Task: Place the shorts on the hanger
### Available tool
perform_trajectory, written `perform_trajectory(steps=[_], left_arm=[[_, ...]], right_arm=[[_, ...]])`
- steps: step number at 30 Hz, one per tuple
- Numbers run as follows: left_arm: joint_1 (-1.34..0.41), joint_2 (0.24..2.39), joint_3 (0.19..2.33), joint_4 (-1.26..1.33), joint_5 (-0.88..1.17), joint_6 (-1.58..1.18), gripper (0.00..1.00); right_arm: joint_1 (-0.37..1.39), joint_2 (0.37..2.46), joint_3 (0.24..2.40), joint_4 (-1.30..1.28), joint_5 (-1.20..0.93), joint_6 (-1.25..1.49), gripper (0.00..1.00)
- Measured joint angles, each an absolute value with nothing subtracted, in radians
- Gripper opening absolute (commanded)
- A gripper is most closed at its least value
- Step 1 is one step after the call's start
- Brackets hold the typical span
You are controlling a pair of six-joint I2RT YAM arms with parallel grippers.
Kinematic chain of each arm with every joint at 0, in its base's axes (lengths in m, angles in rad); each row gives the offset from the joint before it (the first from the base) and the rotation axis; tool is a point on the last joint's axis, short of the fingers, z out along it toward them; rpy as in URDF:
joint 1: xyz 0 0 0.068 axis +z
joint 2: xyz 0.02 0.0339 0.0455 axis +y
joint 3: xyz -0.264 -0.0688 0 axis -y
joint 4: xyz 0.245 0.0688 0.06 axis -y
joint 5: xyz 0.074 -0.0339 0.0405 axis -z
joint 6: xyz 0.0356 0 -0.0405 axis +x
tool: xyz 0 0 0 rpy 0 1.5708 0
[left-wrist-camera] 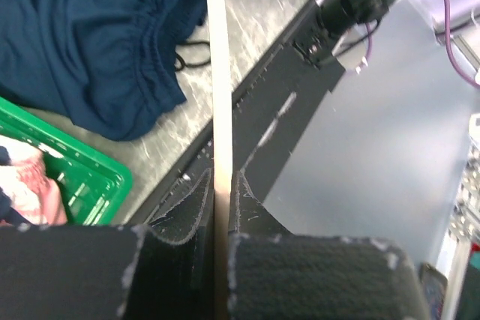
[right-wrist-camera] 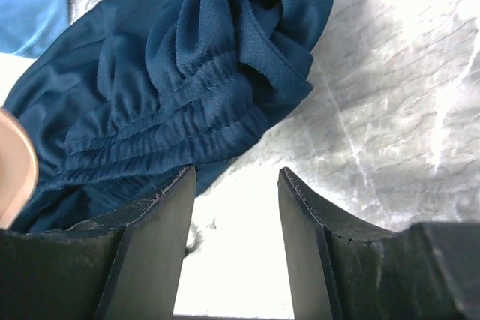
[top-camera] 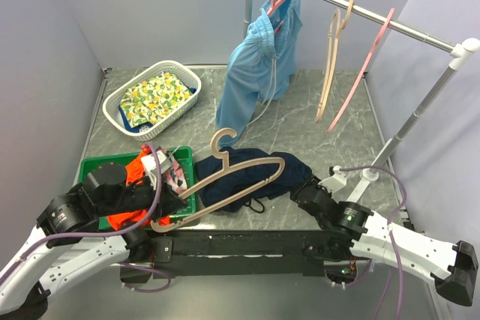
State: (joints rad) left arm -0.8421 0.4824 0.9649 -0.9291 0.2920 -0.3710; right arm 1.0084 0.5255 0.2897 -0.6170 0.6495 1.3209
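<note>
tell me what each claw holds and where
Left claw pinches the tan hanger near one shoulder end; right claw open, holding nothing, beside the navy shorts.

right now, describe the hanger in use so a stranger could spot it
Find the green tray at the table's near left. Beside it a tan hanger slants over the navy shorts, in the left hand. Its twin and the pink hangers hang on the rail.

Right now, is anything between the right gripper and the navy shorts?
Nothing visible. The right gripper has open fingers facing the shorts, only bare table between. The hanger in the left gripper crosses the shorts farther left.
</note>
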Motion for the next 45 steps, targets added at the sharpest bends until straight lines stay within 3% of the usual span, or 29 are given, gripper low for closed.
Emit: perform_trajectory(steps=[10, 27, 34, 42, 45], left_arm=[[-0.842, 0.519, 0.981, -0.971, 0.347, -0.361, 0.01], [-0.842, 0.695, 1.024, -0.953, 0.298, -0.352, 0.01], [-0.848, 0.743, 1.032, -0.920, 0.251, -0.334, 0.01], [-0.877, 0.764, 1.032, -0.894, 0.220, -0.330, 0.01], [-0.896, 0.765, 1.032, -0.884, 0.211, -0.331, 0.01]], right_arm=[[0.907, 0.633, 0.368, -0.582, 0.665, 1.212, 0.65], [0.806, 0.708, 0.432, -0.509, 0.580, 1.045, 0.62], [0.802, 0.776, 0.473, -0.498, 0.574, 1.003, 0.42], [0.766, 0.835, 0.473, -0.479, 0.569, 0.962, 0.40], [0.758, 0.855, 0.480, -0.474, 0.583, 0.945, 0.22]])
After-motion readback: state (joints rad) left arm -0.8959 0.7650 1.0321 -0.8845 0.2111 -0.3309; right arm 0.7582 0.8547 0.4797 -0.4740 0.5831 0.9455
